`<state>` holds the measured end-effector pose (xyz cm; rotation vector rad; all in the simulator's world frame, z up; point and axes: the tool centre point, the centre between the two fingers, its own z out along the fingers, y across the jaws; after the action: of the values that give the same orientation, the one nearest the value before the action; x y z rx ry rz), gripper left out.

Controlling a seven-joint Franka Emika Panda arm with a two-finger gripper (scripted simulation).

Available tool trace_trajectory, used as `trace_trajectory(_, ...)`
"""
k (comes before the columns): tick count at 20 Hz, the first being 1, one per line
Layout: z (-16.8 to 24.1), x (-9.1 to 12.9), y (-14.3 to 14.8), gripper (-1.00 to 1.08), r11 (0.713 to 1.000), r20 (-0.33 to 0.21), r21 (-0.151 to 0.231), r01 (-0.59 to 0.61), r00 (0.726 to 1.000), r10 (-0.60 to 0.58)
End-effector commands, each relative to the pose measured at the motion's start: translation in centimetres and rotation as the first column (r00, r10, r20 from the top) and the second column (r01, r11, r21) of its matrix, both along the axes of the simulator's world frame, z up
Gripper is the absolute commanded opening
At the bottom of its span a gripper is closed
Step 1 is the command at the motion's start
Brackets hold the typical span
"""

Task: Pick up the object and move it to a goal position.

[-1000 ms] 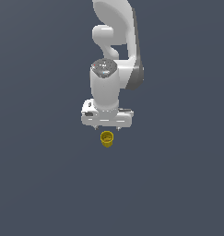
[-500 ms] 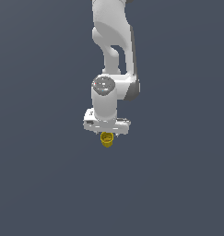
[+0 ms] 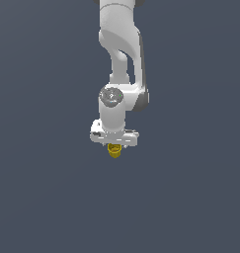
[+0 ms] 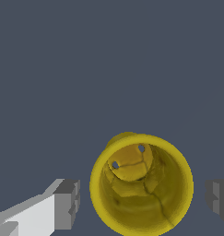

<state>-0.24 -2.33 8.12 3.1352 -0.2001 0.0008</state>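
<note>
Wrist view: yellow cup [image 4: 142, 184], mouth up, between the gripper [image 4: 143, 199] fingers [image 4: 66, 203], which stand wide, apparently clear of its rim. Exterior view: cup directly beneath the white arm [image 3: 120, 59], above the grey floor [image 3: 37, 197].

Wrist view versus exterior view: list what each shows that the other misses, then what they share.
Only the wrist view shows the inside of the yellow cup in detail, two small holes in its bottom, and a clear gap between each finger and the rim. Only the exterior view shows the white arm above the hand, which hides only the far edge of the cup's rim. Both show the cup, the hand and plain grey ground.
</note>
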Motion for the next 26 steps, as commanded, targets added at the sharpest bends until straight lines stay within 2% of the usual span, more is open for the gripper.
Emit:
trace_trajectory(1, -1.4, -0.1, 0.0, 1.0, 1.0, -0.001, 0.0, 0.001, 1.0, -0.001)
trace_trajectory(9, -3.5, 0.0, 0.0, 1.0, 1.0, -0.001, 0.0, 0.002, 1.0, -0.002)
trace_trajectory(10, -3.5, 0.0, 0.0, -1.0, 1.0, -0.001, 0.0, 0.002, 1.0, -0.002)
trace_trajectory(26, -2.4, -0.1, -0.1, -1.0, 1.0, -0.001, 0.0, 0.002, 1.0, -0.002)
